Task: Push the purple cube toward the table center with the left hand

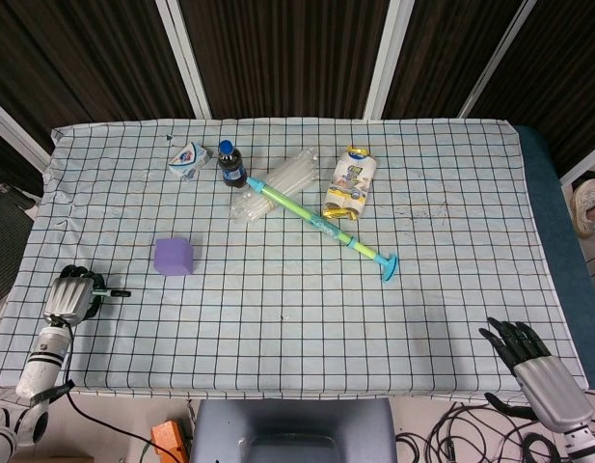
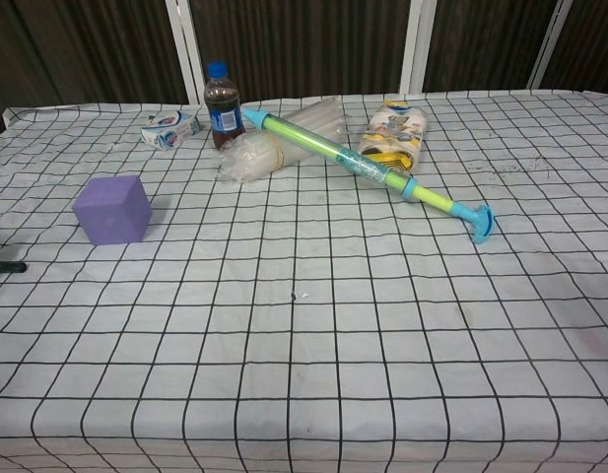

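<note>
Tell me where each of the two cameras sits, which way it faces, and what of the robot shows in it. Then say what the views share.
Head view: high above the near table edge, looking steeply down on the whole checked table; left hand at the near-left edge, fingers curled, and right hand past the near-right corner, fingers spread.
Chest view: low at the near edge, looking across the table toward the dark panels; only the dark end of the marker in the left hand shows at the left border.
Shared: purple cube, cola bottle, water pump toy.
</note>
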You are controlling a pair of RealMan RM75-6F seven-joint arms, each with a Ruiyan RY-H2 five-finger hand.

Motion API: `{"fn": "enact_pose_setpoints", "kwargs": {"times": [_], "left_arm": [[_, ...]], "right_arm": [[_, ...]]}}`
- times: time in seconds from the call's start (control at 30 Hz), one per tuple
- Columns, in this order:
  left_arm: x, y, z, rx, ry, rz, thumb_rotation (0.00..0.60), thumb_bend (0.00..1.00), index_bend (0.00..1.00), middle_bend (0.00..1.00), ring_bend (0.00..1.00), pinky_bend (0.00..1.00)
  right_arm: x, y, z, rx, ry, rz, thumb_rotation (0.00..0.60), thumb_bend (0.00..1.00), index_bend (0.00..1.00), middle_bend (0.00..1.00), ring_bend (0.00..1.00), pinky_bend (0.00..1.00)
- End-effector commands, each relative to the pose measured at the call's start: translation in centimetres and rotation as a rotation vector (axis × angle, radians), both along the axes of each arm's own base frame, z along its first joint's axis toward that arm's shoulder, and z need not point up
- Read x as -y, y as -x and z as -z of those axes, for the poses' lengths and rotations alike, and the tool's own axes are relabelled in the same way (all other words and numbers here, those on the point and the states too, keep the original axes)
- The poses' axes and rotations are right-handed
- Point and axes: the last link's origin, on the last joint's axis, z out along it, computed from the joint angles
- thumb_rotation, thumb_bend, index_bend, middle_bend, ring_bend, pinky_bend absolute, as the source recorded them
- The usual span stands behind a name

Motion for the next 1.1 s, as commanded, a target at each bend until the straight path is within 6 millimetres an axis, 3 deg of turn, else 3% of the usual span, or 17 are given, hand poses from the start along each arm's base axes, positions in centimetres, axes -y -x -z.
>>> {"fn": "enact_pose_setpoints", "kwargs": {"times": [0.03,0.2,0.37,0.63,0.87,1.1], "left_arm": [[-0.1,-0.2,0.1,0.008,-0.011,0.012,0.6,0.46,0.58,0.56,0.3,0.21],[-0.4,-0.7,-0.1,0.021,-0.07,0.057,0.6,0.46,0.71,0.73,0.42,0.27],[-0.6,-1.6,-0.6,0.034,-0.135,0.119,0.6,0.48,0.79,0.81,0.49,0.29],[-2.8,-3.3,-1.1,0.071,-0.198,0.165,0.6,0.48,0.81,0.85,0.52,0.31],[-5.5,-5.2,0.0,0.045,-0.153,0.171,0.6,0.48,0.81,0.85,0.53,0.31],[-6.1,-6.3,1.4,0.053,-0.102,0.2,0.6,0.48,0.81,0.85,0.53,0.31]], "right_arm": [[0.0,0.0,0.0,0.0,0.001,0.001,0.6,0.37,0.0,0.0,0.0,0.01],[0.0,0.1,-0.1,0.001,0.001,0.002,0.6,0.36,0.0,0.0,0.0,0.01],[0.0,0.1,-0.2,0.002,0.001,0.002,0.6,0.36,0.0,0.0,0.0,0.01],[0.0,0.1,0.0,-0.002,-0.003,0.003,0.6,0.36,0.0,0.0,0.0,0.01],[0.1,0.2,0.0,-0.006,-0.005,0.012,0.6,0.36,0.0,0.0,0.0,0.01],[0.3,0.4,-0.1,-0.008,-0.001,0.025,0.6,0.36,0.0,0.0,0.0,0.01]]}}
